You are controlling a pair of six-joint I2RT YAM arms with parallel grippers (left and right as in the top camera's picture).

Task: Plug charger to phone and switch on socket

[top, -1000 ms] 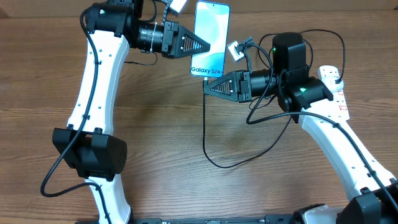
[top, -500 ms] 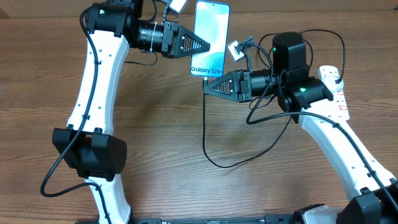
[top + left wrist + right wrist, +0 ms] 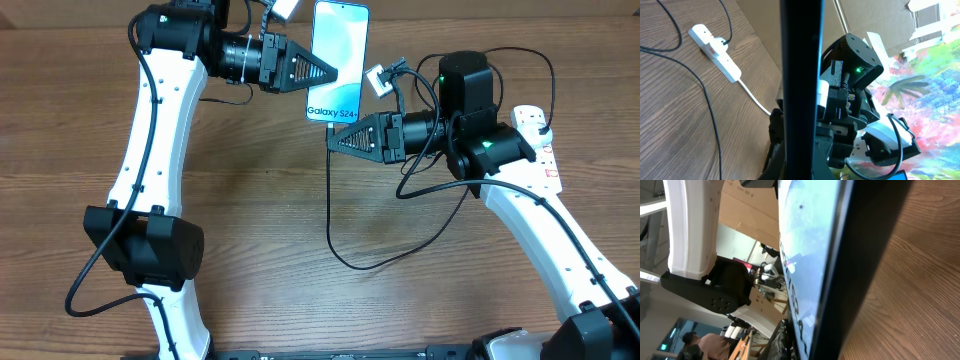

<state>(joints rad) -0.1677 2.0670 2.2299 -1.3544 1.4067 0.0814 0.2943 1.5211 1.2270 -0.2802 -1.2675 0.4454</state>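
The phone [image 3: 340, 45], with a blue-teal screen and "Galaxy S24+" at its near end, is held above the back of the table. My left gripper [image 3: 333, 73] is shut on its left edge. In the left wrist view the phone [image 3: 800, 75] shows edge-on as a dark bar. My right gripper [image 3: 332, 141] sits just below the phone's near end, shut on the charger where its thin black cable [image 3: 345, 262] meets the phone. The connector tip is hidden. The phone screen [image 3: 805, 255] runs down the middle of the right wrist view. The white socket [image 3: 541, 142] lies at the far right.
The charger cable loops over the table's middle and runs right to the socket [image 3: 715, 47], where a white plug [image 3: 726, 44] sits. A thick white cord [image 3: 752, 97] leaves the socket's end. The wooden table [image 3: 260, 230] shows around the arms.
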